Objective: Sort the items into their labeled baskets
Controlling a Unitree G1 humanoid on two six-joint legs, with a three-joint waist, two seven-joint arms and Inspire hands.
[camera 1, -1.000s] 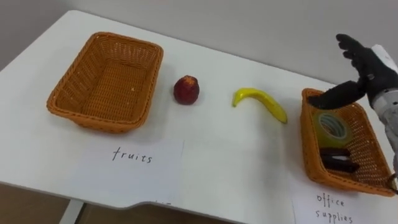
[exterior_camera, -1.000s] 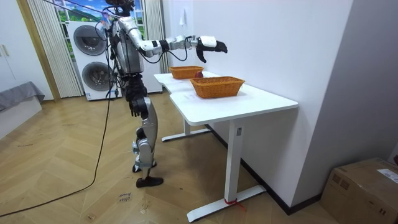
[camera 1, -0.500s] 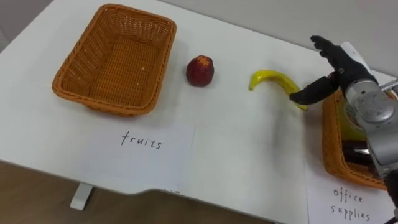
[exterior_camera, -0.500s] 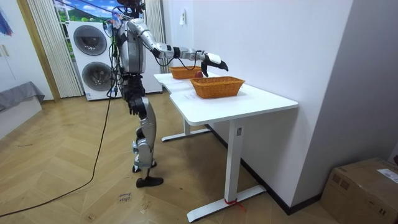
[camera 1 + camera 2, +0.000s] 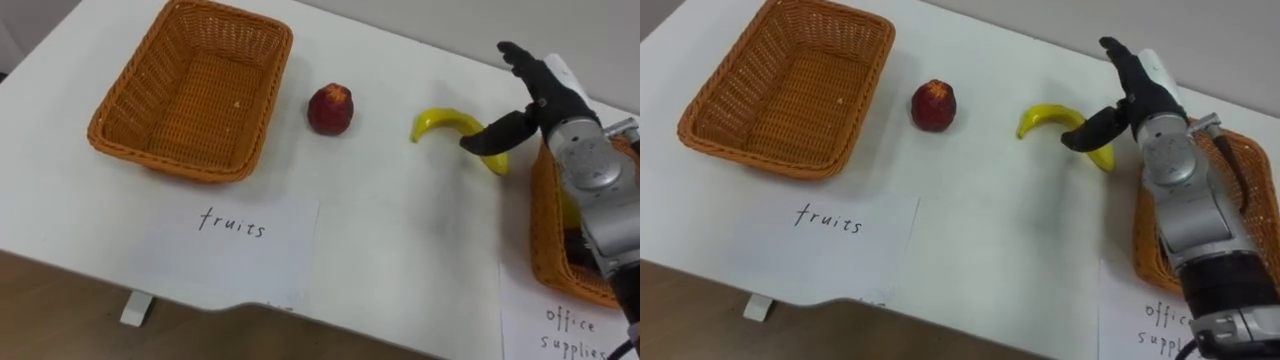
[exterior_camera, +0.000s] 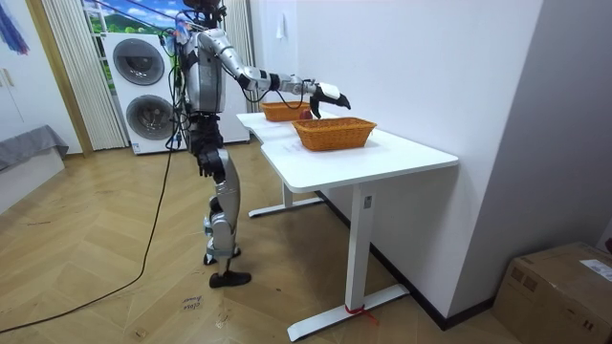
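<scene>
A yellow banana (image 5: 440,124) lies on the white table (image 5: 400,230), right of a red apple (image 5: 330,108). My right hand (image 5: 532,95) hovers open over the banana's right end, fingers straight and thumb spread toward it, hiding part of the banana just short of that end. The empty wicker fruit basket (image 5: 170,160) stands at the far left. At the right edge is the office basket (image 5: 545,235); my forearm hides most of its contents. In the room view I stand at the table's long side with the right hand (image 6: 330,94) stretched over it.
A handwritten paper label (image 5: 235,225) lies before the fruit basket and another (image 5: 575,330) before the office basket. The table's front edge runs close below the labels. Bare tabletop lies between the apple, the banana and the labels.
My right hand has moved left and down, from above the office basket to the banana's right end. The eye view has shifted too. Fruit and baskets stay put.
</scene>
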